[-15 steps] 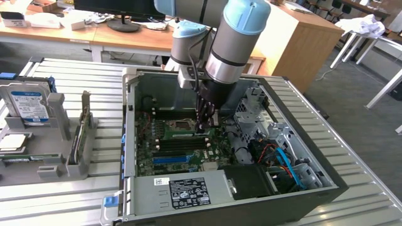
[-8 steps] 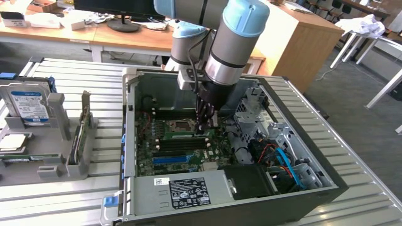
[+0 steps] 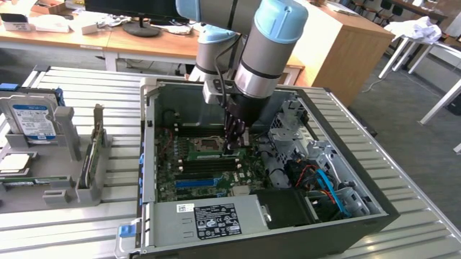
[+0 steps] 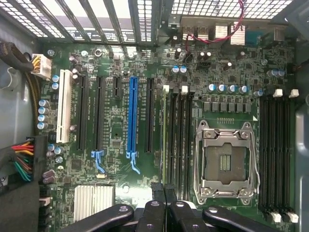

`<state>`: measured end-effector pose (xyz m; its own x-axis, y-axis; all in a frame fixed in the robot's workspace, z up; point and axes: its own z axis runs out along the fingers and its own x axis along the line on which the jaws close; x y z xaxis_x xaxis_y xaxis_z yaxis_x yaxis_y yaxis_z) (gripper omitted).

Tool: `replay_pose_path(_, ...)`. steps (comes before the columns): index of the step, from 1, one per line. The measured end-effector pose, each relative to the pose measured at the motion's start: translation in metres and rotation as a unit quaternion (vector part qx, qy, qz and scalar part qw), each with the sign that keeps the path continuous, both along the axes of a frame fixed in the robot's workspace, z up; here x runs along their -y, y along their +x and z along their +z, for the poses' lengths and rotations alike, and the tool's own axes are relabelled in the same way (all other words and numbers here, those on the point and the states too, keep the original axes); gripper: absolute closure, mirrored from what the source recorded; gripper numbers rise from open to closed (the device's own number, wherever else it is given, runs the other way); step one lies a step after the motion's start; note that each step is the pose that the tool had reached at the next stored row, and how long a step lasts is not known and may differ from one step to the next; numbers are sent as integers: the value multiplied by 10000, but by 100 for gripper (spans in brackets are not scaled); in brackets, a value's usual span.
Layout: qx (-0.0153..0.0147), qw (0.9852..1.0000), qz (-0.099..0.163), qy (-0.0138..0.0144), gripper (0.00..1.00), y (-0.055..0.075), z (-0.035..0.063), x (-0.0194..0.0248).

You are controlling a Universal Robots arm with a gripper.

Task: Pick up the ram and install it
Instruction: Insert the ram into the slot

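— Where's the ram (image 4: 165, 135)?
— Edge-up in a memory slot (image 4: 167, 180) near the CPU socket (image 4: 226, 162) on the motherboard (image 4: 118, 137). The hand (image 4: 165, 192), pressed together, sits over its end.
— Step?
— Seating it, I judge; that calls for straight downward pressure.

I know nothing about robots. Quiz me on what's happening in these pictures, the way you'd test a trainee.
1. Multiple choice: what is the shut gripper poised over on the motherboard? A) the ram B) a screwdriver C) a fan
2. True or false: the hard drive lies inside the computer case.
3. What colour is the long slot that stands out among the black ones?

Key: 1 A. 2 False: it stands in the grey holder outside the case, at the exterior view's left. 3 Blue.
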<state>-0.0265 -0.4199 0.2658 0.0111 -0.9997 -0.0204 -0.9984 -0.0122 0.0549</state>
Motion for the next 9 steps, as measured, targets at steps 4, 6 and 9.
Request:
replay_pose_path(4, 1, 10000, 0, 2, 88, -3, -9, -1)
replay_pose_path(6, 0, 10000, 0, 1, 88, -6, -23, 0)
replay_pose_path(9, 0, 10000, 0, 0, 88, -8, -46, 0)
